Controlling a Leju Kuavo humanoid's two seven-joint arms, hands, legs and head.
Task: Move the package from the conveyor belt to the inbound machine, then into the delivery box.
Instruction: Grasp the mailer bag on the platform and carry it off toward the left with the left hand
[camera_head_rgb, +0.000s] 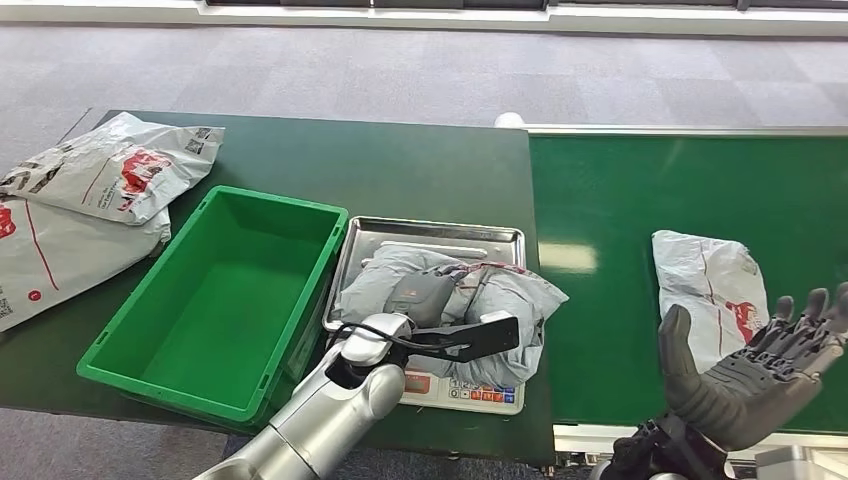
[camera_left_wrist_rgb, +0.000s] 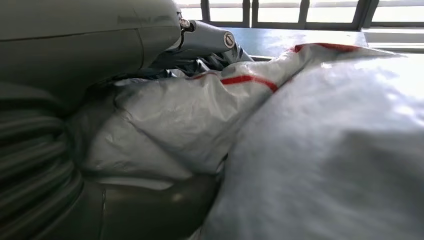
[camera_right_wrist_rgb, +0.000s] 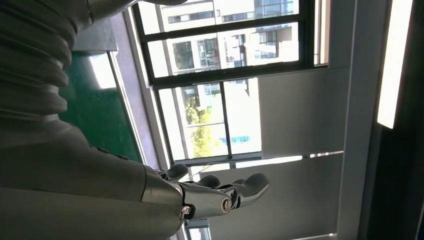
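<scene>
Your pkg (camera_head_rgb: 500, 300) is on the inbound machine (camera_head_rgb: 440, 232) w/ left hand (camera_head_rgb: 425, 298) fingers closed on it, right hand (camera_head_rgb: 750, 375) spread, holding nothing; green delivery box (camera_head_rgb: 150, 340) to the left still awaits it.

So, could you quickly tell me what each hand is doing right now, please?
Left hand: grips the grey package on the scale tray.
Right hand: open, holding nothing.

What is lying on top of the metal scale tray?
A grey package lies on the scale tray, with the left hand on it. The tray's middle is covered.
</scene>
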